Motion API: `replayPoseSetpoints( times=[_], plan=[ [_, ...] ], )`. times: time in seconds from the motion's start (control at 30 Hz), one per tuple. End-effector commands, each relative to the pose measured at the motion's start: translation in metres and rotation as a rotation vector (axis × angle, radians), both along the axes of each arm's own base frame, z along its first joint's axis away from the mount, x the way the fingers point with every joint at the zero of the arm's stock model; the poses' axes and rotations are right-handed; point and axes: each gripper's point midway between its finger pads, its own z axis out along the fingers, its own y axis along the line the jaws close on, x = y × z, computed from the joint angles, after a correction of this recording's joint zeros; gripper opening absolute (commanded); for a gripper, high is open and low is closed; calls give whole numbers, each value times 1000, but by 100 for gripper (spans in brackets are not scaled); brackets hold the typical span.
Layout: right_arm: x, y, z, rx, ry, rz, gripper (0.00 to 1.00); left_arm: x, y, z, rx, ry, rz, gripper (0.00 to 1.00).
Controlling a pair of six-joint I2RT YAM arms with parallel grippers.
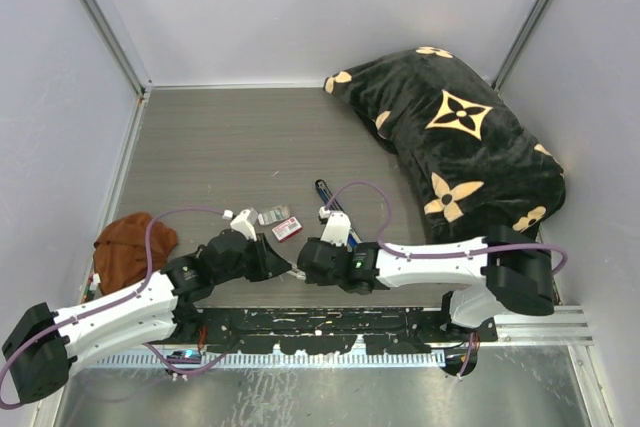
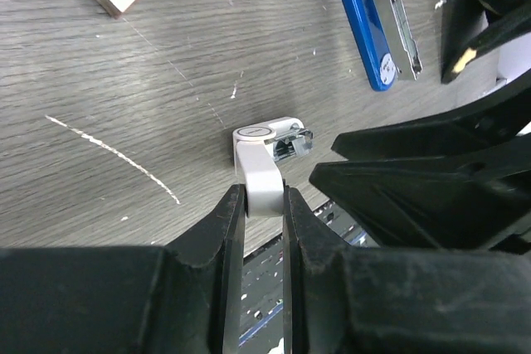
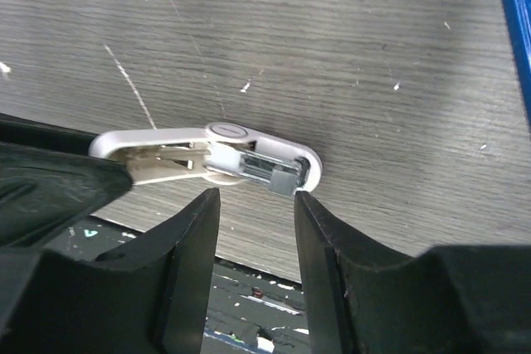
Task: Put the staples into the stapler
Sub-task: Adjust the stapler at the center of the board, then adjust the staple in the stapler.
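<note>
Grey tabletop [image 2: 124, 80]: L hand [image 2: 263, 205] clamps white piece [image 2: 259, 167], R hand [image 3: 255, 205] half-open at its other end, blue tool [image 2: 361, 14] just beyond.

I find the grey wood-grain table [image 1: 220, 147] scratched and flecked white. A red-and-white box [image 1: 286, 230] lies just beyond the left gripper [image 2: 264, 196], a blue tool [image 2: 357, 6] lies beyond and to its right, and a small white oblong piece [image 2: 264, 163] rests pinched at its fingertips. A brown cloth [image 1: 133, 247] lies well to its left, and a black patterned cushion [image 1: 455, 152] lies far beyond the right gripper [image 3: 255, 196].
</note>
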Motion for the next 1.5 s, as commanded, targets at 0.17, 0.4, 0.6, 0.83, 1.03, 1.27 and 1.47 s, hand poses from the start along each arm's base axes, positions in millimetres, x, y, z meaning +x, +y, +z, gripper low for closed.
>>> replayPoseSetpoints(
  times=[0.17, 0.4, 0.6, 0.83, 1.03, 1.27, 1.47],
  plan=[
    [-3, 12, 0, -40, 1, -55, 42, 8, 1, 6, -15, -31, 57, 0],
    [1, 6, 3, -57, -22, -73, 38, 4, 2, -6, -28, 5, 82, 0],
    [3, 5, 0, -65, -27, -81, 37, 3, 1, -8, -22, 4, 77, 0],
    [8, 10, 0, -52, -44, -83, 32, 3, -3, -7, -16, 1, 54, 0],
    [8, 5, -8, -72, -26, -97, 31, 3, -5, -6, -13, -3, 50, 0],
    [8, 1, -16, -81, -11, -106, 31, 1, -8, -5, -13, -7, 35, 0],
    [5, 8, -21, -53, 15, -97, 31, 0, -11, -4, -14, -10, 26, 0]
  ],
)
